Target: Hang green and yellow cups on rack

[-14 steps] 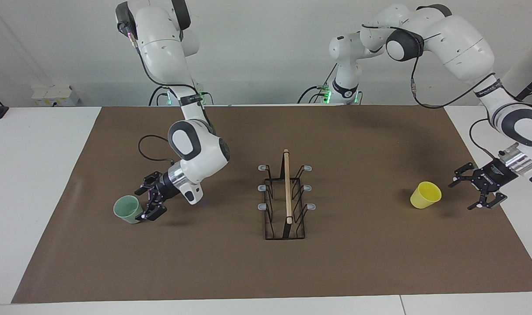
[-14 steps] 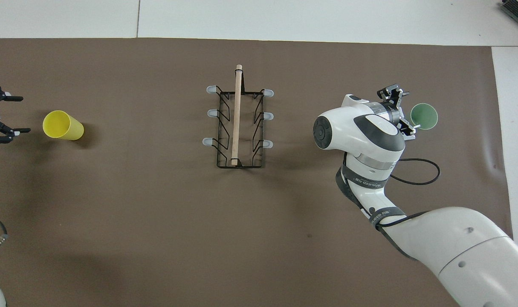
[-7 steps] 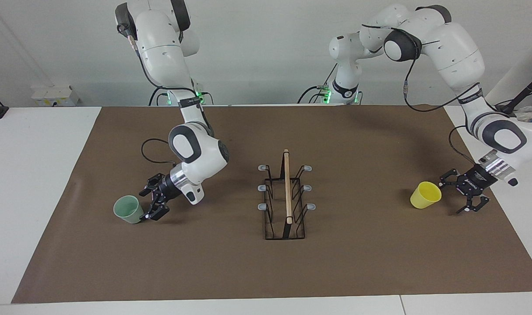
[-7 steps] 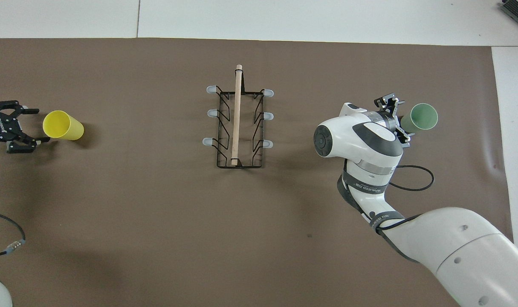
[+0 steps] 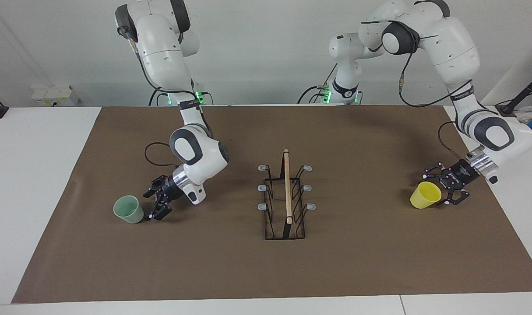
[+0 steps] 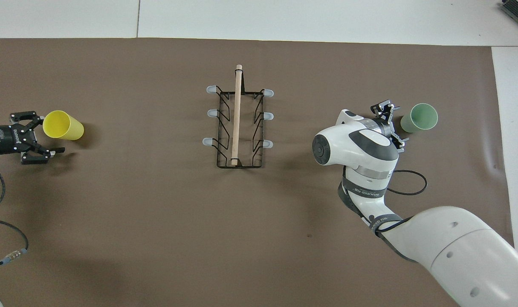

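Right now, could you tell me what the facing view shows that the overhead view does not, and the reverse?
Only the facing view shows both arm bases, the wall, and the full left arm reaching to the yellow cup.

Only the overhead view shows straight down into the rack, all six prongs spread apart.

Both show the green cup and yellow cup on the mat, unhung, with the open right hand beside the green one and the open left hand at the yellow one.
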